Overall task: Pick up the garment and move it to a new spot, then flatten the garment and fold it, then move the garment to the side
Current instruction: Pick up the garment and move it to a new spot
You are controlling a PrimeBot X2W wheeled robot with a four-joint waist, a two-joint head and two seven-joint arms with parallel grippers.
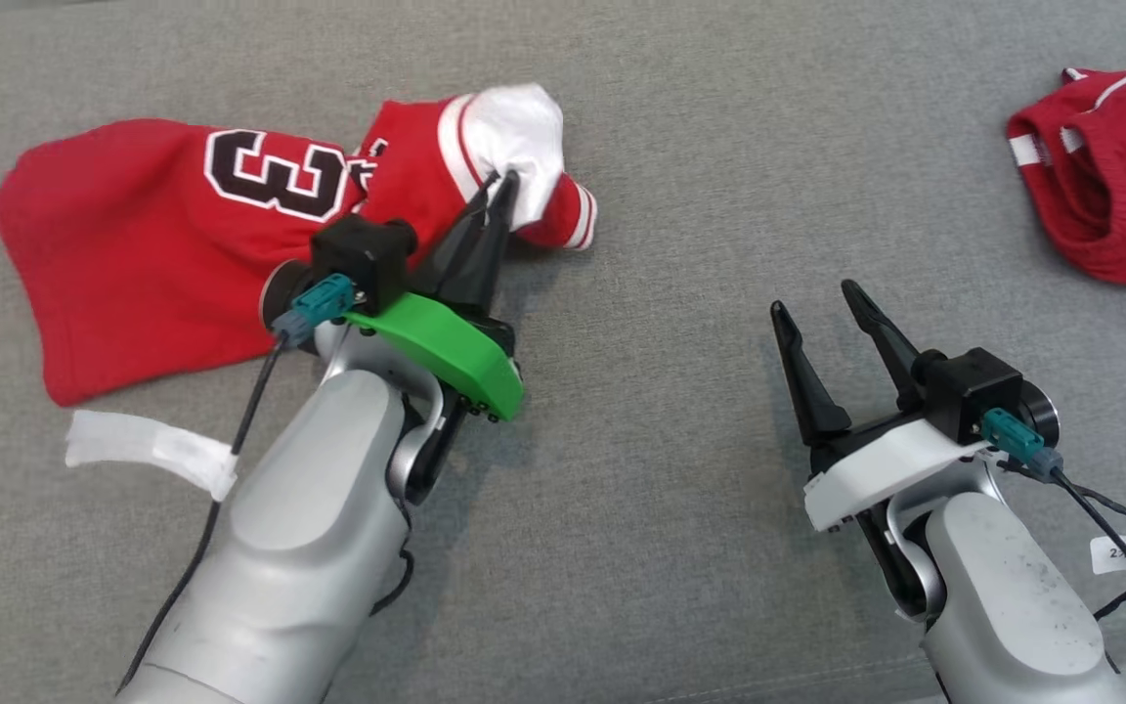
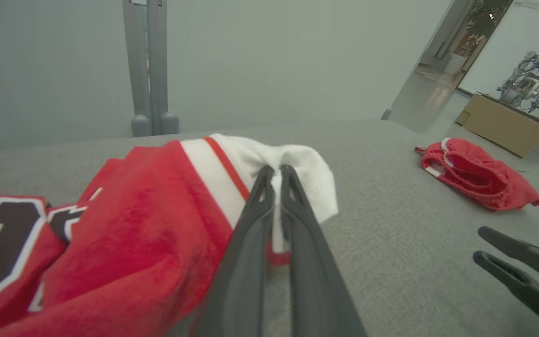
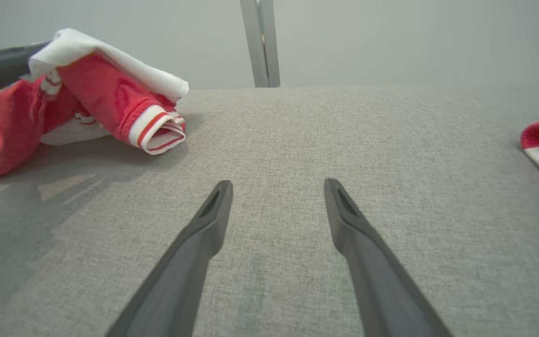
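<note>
red garment [image 1: 133, 254] with white trim, black number; grey surface [image 1: 719, 147].

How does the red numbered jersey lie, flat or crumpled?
Crumpled: the red jersey lies rumpled, its white part pinched up by the shut left hand.

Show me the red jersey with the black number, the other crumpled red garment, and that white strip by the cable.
Red jersey with black number [image 1: 182, 284]: head view, plain red body below the number.
Crumpled red garment [image 1: 1115, 186]: head view, its red middle.
White strip [image 1: 148, 448]: head view, its middle.
</note>
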